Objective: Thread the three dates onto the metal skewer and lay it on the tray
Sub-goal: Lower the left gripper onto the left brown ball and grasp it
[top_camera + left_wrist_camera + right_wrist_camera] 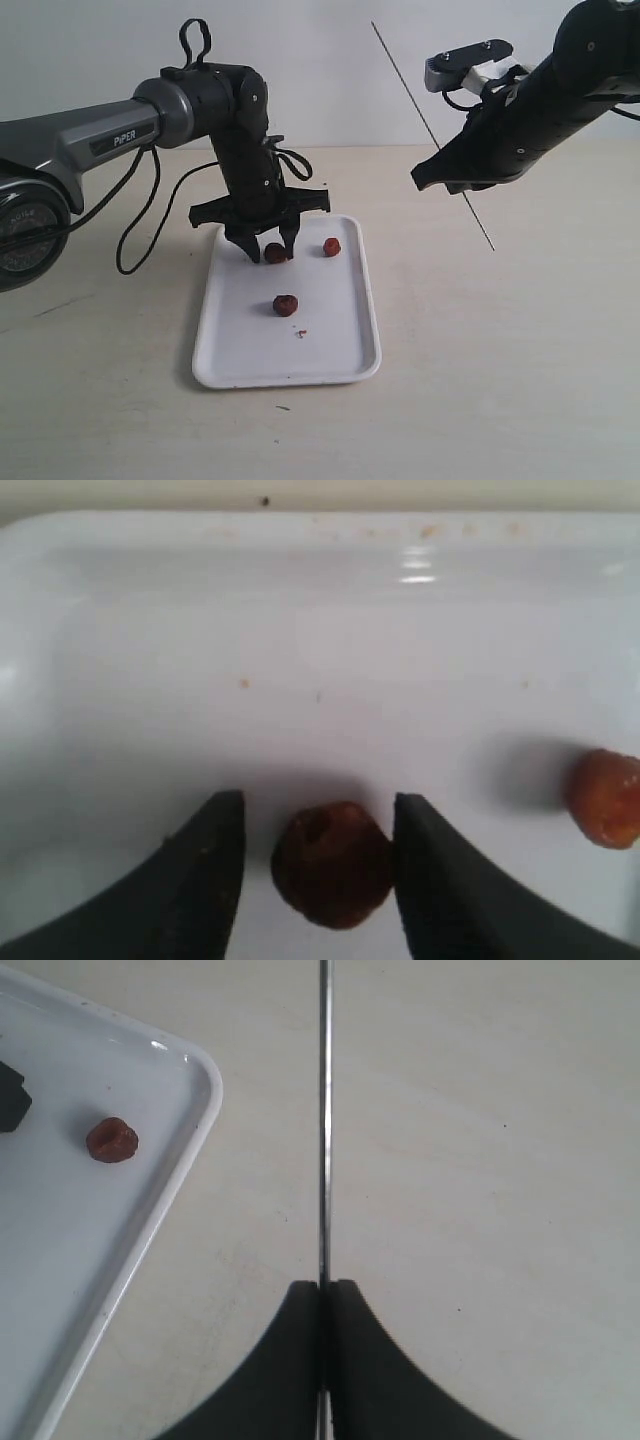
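Metal skewer [410, 93] steeply slanted, nearly upright, pinched in right hand [322, 1290]

The grey left arm [90, 140], with white PIPER lettering [133, 139] and looping black cables [120, 245], ends in a black left gripper [270, 254]; the right arm [540, 95] is black.
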You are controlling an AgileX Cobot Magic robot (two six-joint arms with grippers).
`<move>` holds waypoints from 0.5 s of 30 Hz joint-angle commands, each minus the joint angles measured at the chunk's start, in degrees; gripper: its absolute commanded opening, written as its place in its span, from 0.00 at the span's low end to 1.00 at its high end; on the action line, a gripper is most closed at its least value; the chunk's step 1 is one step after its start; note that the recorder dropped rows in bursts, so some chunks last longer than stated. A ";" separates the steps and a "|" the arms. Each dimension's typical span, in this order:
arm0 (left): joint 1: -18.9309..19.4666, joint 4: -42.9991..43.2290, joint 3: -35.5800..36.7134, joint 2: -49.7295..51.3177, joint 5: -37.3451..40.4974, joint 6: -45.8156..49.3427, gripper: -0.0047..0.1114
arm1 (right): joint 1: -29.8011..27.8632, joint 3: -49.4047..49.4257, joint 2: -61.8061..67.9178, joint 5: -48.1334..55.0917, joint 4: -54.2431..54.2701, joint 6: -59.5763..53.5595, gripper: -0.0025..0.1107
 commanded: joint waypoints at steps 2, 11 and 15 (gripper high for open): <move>-0.44 -1.99 -0.17 0.41 0.00 -0.40 0.42 | -0.33 -0.19 0.02 -1.23 0.16 -0.50 0.02; -0.64 -2.86 -0.17 0.41 0.00 -1.72 0.40 | -0.33 -0.19 0.02 -1.46 0.16 -0.50 0.02; -0.64 -2.86 -0.17 0.41 0.00 -1.72 0.40 | -0.33 -0.19 0.02 -1.46 0.16 -0.50 0.02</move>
